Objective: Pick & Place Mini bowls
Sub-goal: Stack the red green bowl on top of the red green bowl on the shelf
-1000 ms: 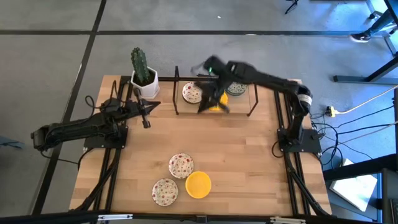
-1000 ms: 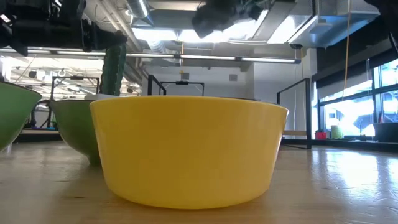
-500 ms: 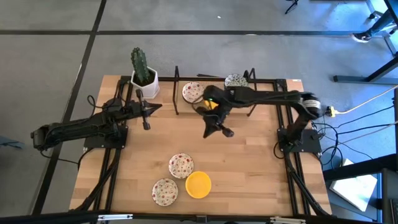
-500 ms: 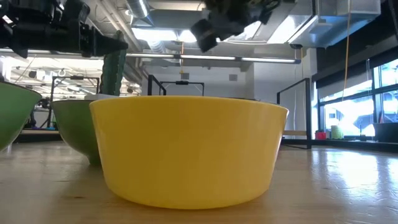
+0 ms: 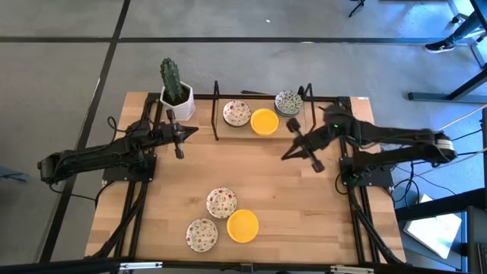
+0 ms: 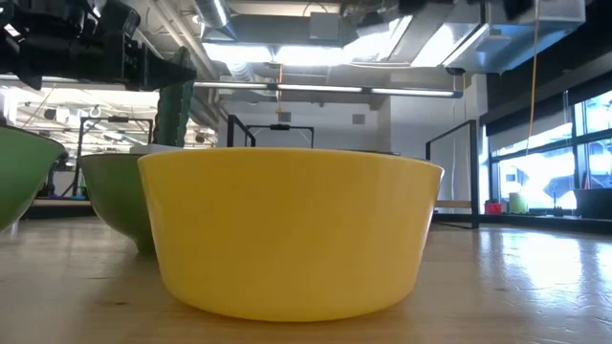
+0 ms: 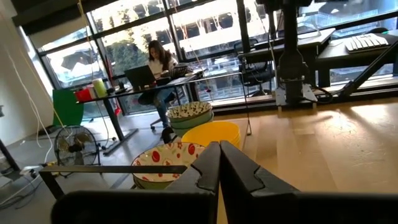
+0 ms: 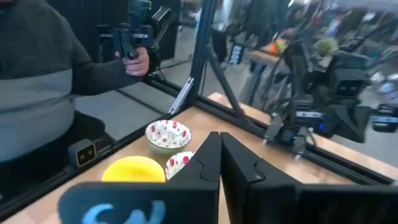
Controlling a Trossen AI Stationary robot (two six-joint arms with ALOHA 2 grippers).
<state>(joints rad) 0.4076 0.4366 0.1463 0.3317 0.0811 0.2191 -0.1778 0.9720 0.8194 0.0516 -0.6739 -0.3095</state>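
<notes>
- The left tool [image 5: 179, 142] waits over the left side of the desk [image 5: 304, 213], near the cactus pot [image 5: 176, 100]. Its two fingers are pressed together and hold nothing.
- Near the front edge of the desk sit three mini bowls close together: one red-speckled bowl [image 5: 221, 202], a second speckled bowl [image 5: 202, 234] just in front of it, and the front yellow bowl [image 5: 243, 226] beside them.
- At the back of the desk stands a black frame [image 5: 216, 114]. Three more mini bowls sit in a row there: the back speckled bowl [image 5: 236, 113], the back yellow bowl [image 5: 264, 121] and the green-blue bowl [image 5: 288, 102].
- The right tool [image 5: 300, 146] hangs over the desk a little in front of that back row, on the right side. Its fingers are pressed together too, and nothing is in them.
- In the right wrist view, a person [image 8: 37, 81] stands beyond the desk holding a small black thing.
- I think one bowl has just been dealt with and the right arm is between bowls now. No bowl is being carried.
- From here I cannot tell which group of bowls is the start and which is the goal.
- The next move, I think, needs the right tool to spread its fingers first. Then it must come down over the rim of one bowl and pinch it.
- The front bowls sit very close, so the fingers could bump a neighbour. Going for an outside rim looks safer.
</notes>
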